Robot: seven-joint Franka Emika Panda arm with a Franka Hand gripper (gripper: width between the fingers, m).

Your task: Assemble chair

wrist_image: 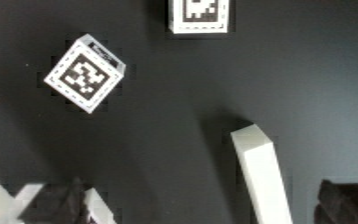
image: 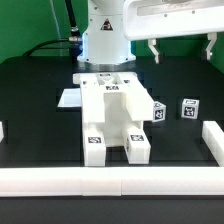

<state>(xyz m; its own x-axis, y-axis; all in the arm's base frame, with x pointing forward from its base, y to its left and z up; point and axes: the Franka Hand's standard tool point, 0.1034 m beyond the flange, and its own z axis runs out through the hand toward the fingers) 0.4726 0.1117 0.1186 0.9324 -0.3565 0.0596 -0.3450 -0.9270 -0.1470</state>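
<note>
Fingers [image: 152,50] spread wide with nothing between them. The gripper [image: 181,55] hangs high at the exterior view's right, over the table [image: 40,75], and its upper part is cut off by the frame. Rails [image: 110,180] edge the table. The chair [image: 112,118], part-built, stands mid-table in front of the base [image: 102,35]; white on white, so its rear edge is hard to make out. The marker board [image: 68,98] peeks out at the exterior view's left, mostly hidden behind the chair. One block [image: 158,112] sits just beside the chair, and a second block [image: 190,107] lies apart from it, nearer the base than the gripper. On the wrist view, one tag [wrist_image: 83,75] is whole and another [wrist_image: 199,15] is clipped by the frame. The fingertips there are only blurred slivers.
</note>
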